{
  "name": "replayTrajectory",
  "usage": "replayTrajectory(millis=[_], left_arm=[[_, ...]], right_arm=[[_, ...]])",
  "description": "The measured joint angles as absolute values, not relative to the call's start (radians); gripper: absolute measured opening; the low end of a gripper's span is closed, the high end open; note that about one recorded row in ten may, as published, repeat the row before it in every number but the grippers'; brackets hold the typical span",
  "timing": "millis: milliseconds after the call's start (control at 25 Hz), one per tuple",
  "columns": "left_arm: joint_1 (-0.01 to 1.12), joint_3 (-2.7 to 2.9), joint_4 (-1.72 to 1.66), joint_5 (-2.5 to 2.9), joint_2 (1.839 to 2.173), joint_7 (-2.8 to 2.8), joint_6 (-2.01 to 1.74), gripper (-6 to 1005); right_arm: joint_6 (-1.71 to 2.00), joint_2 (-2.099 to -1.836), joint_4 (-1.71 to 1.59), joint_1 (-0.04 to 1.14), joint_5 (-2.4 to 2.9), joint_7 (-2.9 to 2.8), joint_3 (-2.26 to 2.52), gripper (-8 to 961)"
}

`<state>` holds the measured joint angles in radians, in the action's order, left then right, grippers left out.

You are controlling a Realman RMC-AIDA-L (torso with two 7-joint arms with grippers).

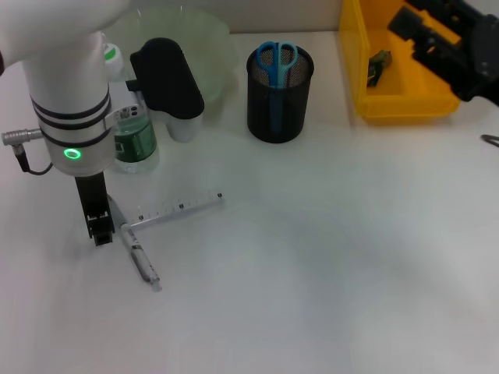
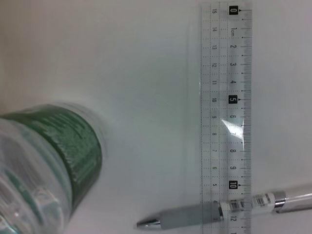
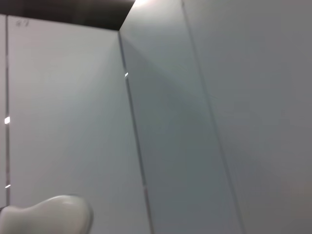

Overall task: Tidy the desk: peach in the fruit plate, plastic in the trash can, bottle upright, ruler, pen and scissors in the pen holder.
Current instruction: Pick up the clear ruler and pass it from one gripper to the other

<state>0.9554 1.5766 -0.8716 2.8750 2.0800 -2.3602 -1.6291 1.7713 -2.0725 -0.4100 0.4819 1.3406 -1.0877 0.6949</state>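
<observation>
My left gripper hangs low over the table, just left of where the clear ruler and the grey-and-clear pen cross. The pen lies under one end of the ruler. A bottle with a green label stands upright behind the left arm. Blue-handled scissors stand in the black mesh pen holder. A pale translucent fruit plate sits at the back. My right gripper hovers over the yellow trash can. The peach is out of view.
A small dark-green item lies inside the yellow bin. A black and white part of the left arm juts out in front of the plate. A thin dark object pokes in at the right edge. The right wrist view shows grey wall panels.
</observation>
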Motion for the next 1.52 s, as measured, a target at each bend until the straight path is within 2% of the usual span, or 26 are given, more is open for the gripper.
replayTrajectory(millis=[880,1160,1520], left_arm=[[0.789,1.618,-1.362,2.889,2.073,-2.48,-1.72,412],[0.803,1.619,-1.436,2.893,2.07,-2.495,-1.746,414],[0.9,1.623,-1.444,2.895,2.071,-2.525,-1.713,418]], right_arm=[[1.831,-2.073,-0.41,0.366,1.341,-1.093,0.522,609],[1.829,-2.074,-0.403,0.326,1.342,-1.093,0.485,608],[1.832,-2.075,-0.388,0.286,1.347,-1.093,0.484,608]])
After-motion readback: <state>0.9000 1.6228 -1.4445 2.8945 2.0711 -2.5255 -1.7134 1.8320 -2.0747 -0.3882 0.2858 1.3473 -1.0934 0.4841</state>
